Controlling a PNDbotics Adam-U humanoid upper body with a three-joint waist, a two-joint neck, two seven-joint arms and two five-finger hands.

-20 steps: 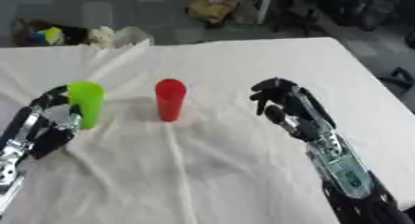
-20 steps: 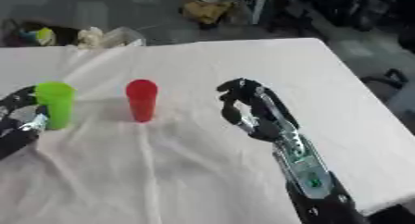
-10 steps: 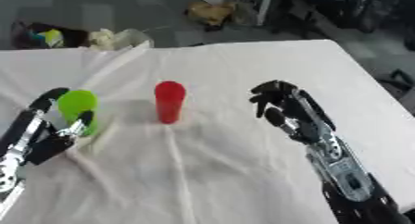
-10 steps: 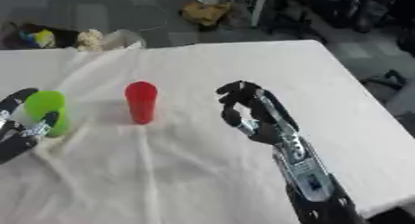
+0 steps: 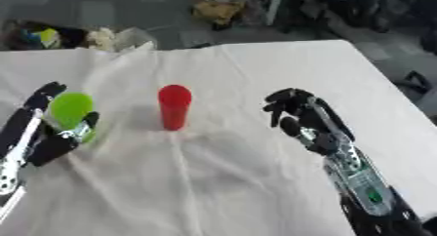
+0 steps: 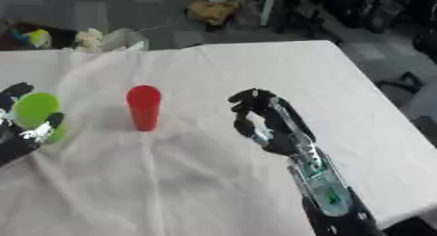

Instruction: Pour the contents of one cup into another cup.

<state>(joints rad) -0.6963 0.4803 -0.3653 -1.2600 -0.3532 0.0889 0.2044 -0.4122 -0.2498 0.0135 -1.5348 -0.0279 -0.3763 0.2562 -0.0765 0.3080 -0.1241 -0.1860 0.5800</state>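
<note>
Green cup (image 5: 71, 114): tilted, mouth toward the camera, held in the left hand (image 5: 51, 142). Red cup (image 5: 174, 107): upright on the bench, some way to its right.

The green cup (image 5: 71, 114) now tips toward the camera in the left hand (image 5: 49, 141), its mouth facing the camera, no longer upright.

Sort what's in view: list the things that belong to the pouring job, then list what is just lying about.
Part of the job:
- green cup, tilted, held in the left hand
- red cup, upright on the white cloth
- right hand, fingers curled, holding nothing

Just lying about:
- clutter on the floor beyond the table's far edge
</note>
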